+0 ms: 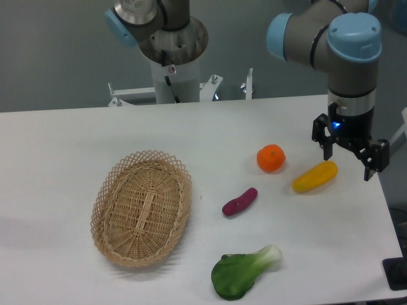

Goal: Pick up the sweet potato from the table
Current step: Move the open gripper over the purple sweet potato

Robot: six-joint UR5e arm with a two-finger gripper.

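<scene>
Nearest the camera lies a leafy green vegetable with a pale white stem [245,272], flat on the big white tabletop [76,140]. Just above it, a little way off, is the small reddish-purple sweet potato [240,201]. It is shaped like a finger, bends a bit, and lies slanted with its right end higher up. Nothing is touching it.

To the left sits an oval woven straw basket [142,208], tan in colour. It is well apart from the sweet potato.

Up and to the right of the sweet potato is a round orange fruit [271,158]. Beside that fruit, further right, lies a longer yellow-orange vegetable [315,176], also slanted.

Over by the right edge of the tabletop hangs the grey robot arm with light blue caps [346,47]. Its black end effector [349,150] points down, with a small blue light on it. Its two fingers are spread wide apart and hold nothing. It hangs high above the tabletop, up and to the right of the yellow-orange vegetable. It is well apart from the sweet potato.

At the back stands the arm's grey base [172,38].
</scene>
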